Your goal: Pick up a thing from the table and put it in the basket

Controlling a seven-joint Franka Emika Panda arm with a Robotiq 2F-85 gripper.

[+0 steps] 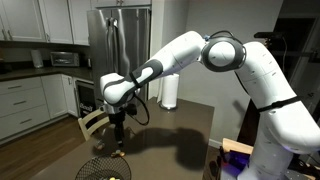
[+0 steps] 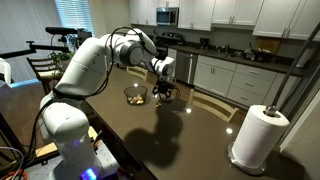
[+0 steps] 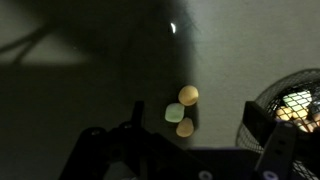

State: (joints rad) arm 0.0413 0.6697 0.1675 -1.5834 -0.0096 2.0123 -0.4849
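The arm [image 1: 190,50] is stretching out over the dark counter [image 2: 190,140]. The jaws are hanging above its glossy top, spread wide and gripping nothing. In the wrist view, three small rounded pieces [image 3: 175,113], two orange and one pale green, are lying clustered together on the counter ahead of the jaws. The black wire basket [image 3: 260,108] is sitting near them on the counter, with light-coloured items showing inside it.
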